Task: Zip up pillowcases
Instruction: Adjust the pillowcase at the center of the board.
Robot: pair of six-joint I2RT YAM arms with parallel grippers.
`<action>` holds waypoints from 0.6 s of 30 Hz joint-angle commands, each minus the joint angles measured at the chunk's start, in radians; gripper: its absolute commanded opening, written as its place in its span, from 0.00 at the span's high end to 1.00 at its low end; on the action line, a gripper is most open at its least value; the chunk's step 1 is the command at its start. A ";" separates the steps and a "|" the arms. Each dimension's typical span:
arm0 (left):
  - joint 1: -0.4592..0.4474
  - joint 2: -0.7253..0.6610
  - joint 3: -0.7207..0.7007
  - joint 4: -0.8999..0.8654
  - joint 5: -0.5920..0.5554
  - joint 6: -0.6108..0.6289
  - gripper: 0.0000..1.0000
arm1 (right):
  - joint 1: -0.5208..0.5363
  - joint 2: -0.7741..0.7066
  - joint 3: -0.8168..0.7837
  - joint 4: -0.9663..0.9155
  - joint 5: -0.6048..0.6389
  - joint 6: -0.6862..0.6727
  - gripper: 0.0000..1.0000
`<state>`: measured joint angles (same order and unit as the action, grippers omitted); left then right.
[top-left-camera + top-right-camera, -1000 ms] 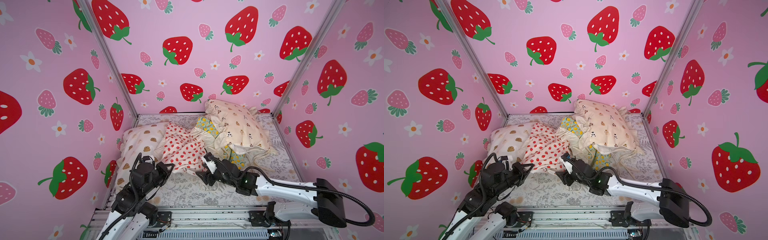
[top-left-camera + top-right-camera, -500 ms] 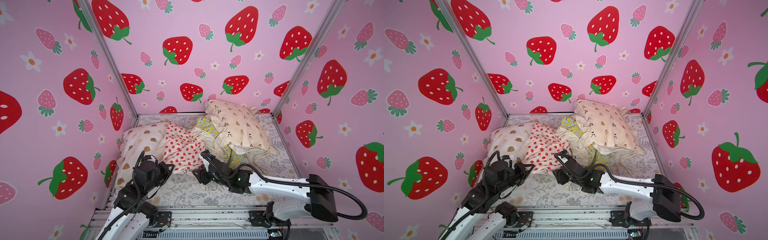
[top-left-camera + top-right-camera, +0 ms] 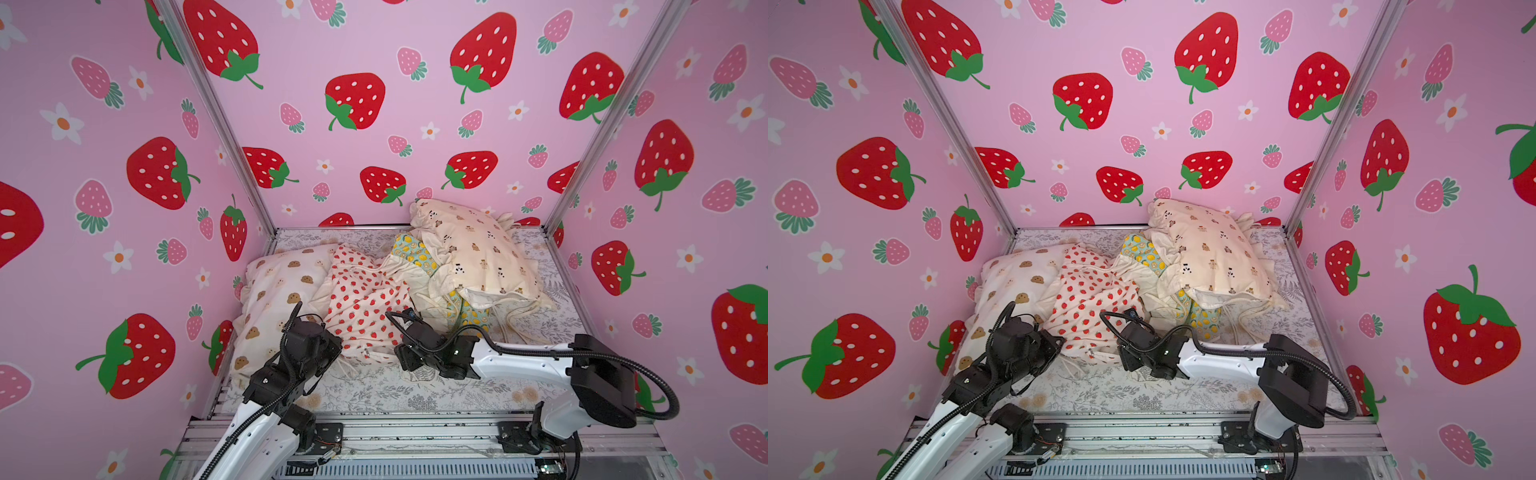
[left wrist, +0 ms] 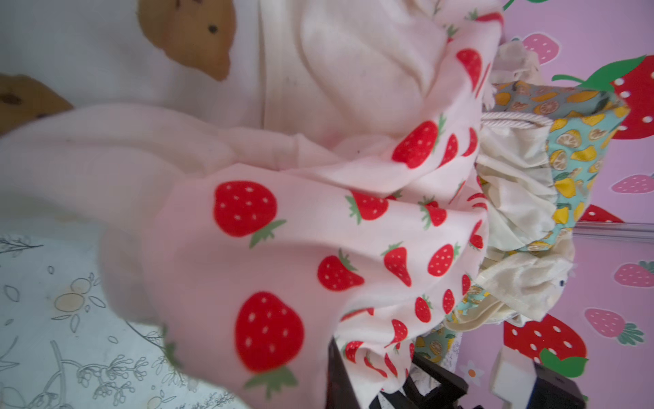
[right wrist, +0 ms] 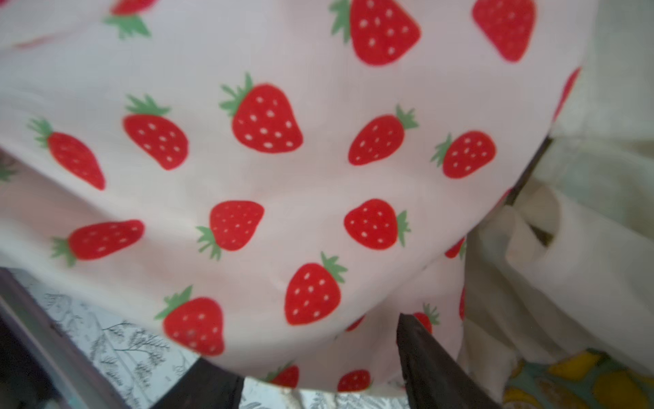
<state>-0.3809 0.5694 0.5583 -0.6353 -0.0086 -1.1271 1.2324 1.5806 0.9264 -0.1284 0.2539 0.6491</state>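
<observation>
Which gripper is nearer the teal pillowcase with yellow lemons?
Right. The right gripper sits just in front of the teal lemon-print pillowcase, at the red strawberry-print pillowcase's near edge; the left gripper is across that strawberry pillowcase, beside the brown cookie-print pillowcase.

Four pillowcases (image 3: pixel 361 299), one grey fern-print sheet (image 3: pixel 374 395), two robot arms (image 3: pixel 523 361).

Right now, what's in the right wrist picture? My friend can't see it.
A strawberry-print pillowcase fills most of the view, close and slightly blurry. Cream fabric and a lemon-print pillowcase peek in beside it, over the fern-print sheet.
</observation>
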 commanded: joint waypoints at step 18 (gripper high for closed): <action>-0.400 0.219 0.299 -0.292 -0.258 0.328 0.56 | -0.051 -0.011 0.092 0.046 -0.158 -0.031 0.85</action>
<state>-0.7116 0.7406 0.8738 -0.9241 -0.1852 -0.8394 1.1927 1.5936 0.9951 -0.0906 0.1497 0.5919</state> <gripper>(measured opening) 0.449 0.153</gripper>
